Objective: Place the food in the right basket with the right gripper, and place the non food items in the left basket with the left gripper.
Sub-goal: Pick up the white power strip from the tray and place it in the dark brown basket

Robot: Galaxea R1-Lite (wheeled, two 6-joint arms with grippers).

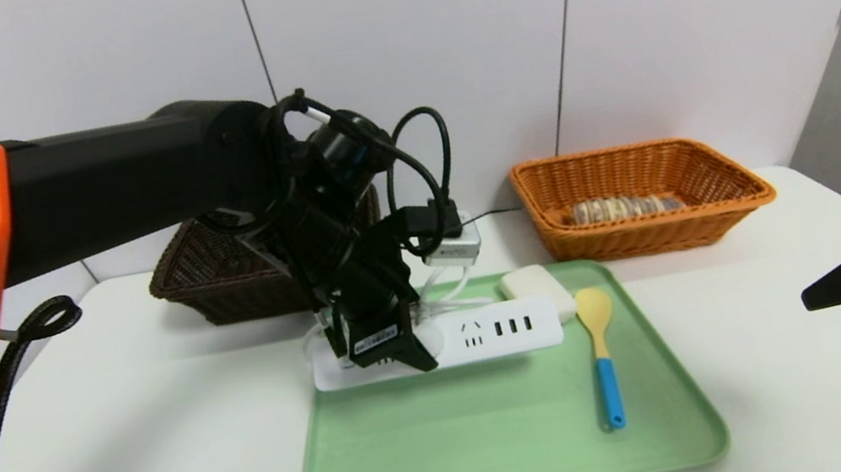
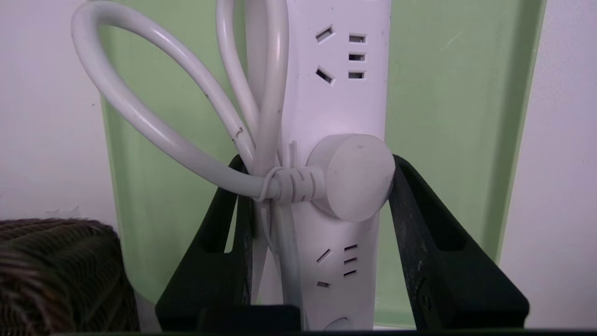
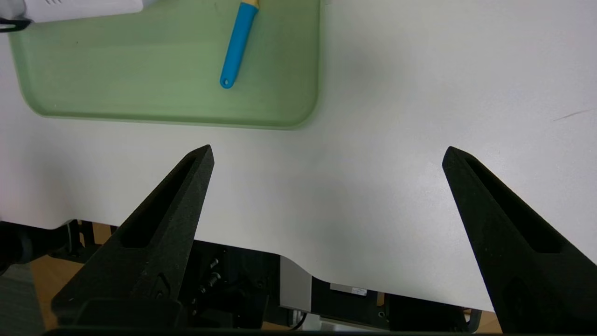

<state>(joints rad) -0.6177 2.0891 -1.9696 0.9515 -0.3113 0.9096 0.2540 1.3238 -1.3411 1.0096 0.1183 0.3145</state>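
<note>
The left gripper (image 2: 316, 161) is pinching the white power strip (image 1: 518, 331) by its round plug (image 2: 359, 177) and bunched cord (image 2: 275, 93), over the back part of the green tray (image 1: 507, 444). The strip is long and lies sideways, one end pointing left and the other pointing right toward the yellow and blue spoon (image 1: 603, 359). The right gripper (image 3: 329, 148) is spread wide over the white table (image 3: 373, 210), right of the tray, with nothing in it.
</note>
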